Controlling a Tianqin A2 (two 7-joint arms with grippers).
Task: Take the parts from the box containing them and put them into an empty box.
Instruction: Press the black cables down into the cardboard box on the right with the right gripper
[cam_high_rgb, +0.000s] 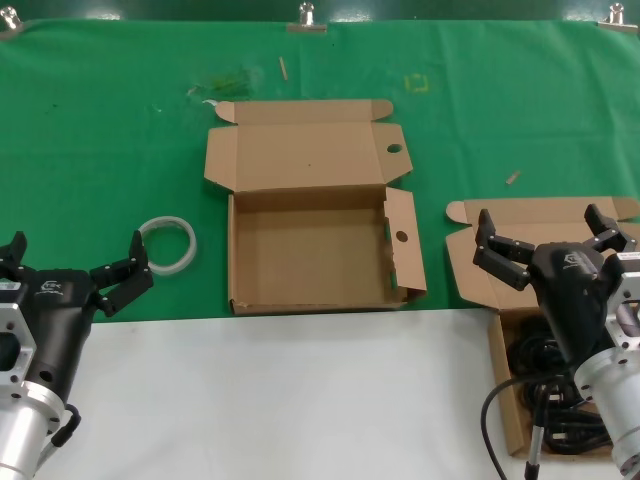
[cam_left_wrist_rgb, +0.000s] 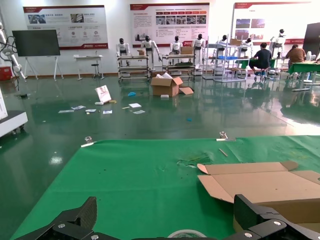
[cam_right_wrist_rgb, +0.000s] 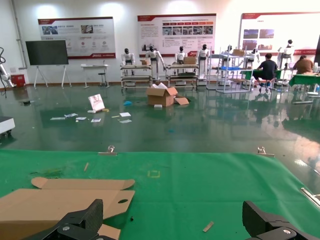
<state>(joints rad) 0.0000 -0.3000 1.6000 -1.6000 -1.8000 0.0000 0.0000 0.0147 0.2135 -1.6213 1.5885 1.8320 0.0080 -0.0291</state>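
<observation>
Two grippers hang with fingers spread wide and nothing in them. Right gripper (cam_high_rgb: 545, 240) hovers over the box of cables (cam_high_rgb: 505, 400) at the near right, black cable bundles (cam_high_rgb: 545, 395) lying inside. Left gripper (cam_high_rgb: 75, 265) sits at the near left, just beside a whitish tape ring (cam_high_rgb: 167, 243). Between them, the empty box (cam_high_rgb: 305, 245) lies open on the green cloth (cam_high_rgb: 100, 120).

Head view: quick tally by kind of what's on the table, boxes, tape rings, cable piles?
Boxes: 2, empty box and cable box
Tape rings: 1, tape ring
Cable piles: 1, cables; separate bundles can't be counted
Total: 4
</observation>
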